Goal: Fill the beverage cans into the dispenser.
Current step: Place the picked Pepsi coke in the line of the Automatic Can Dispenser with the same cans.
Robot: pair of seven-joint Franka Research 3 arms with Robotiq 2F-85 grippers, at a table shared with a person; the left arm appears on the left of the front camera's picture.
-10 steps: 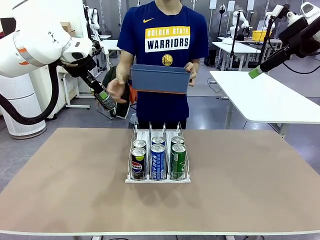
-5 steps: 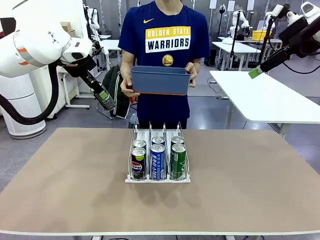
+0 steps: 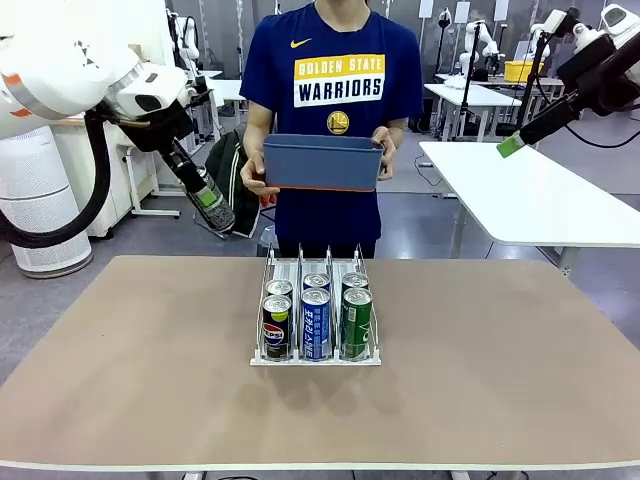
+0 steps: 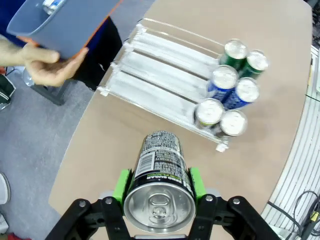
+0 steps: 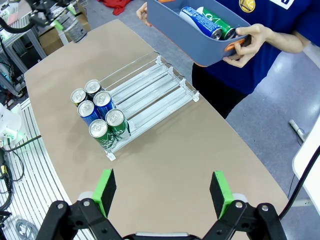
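My left gripper [image 3: 207, 197] is shut on a dark beverage can [image 3: 214, 211] with a green band, held tilted in the air above the table's far left edge. In the left wrist view that can [image 4: 159, 180] stands between the green pads [image 4: 121, 185], silver top toward the camera. The dispenser [image 3: 287, 268] sits mid-table with several cans at its near end: a Pepsi can [image 3: 276, 327], a blue-white can [image 3: 316, 323] and a green can [image 3: 356, 322] in front. My right gripper [image 5: 163, 192] is open and empty, raised high at the right [image 3: 512, 145].
Across the table a person holds a blue-grey bin [image 3: 322, 162] in both hands above the dispenser's far end. The bin [image 5: 192, 37] holds a blue-white can [image 5: 196, 17] and a green can [image 5: 218, 26]. The brown table [image 3: 130, 380] is bare around the dispenser.
The person's hand on picture left has returned to the bin's side. My left arm has shifted slightly, carrying the can a little lower and to the right. The right arm is still.
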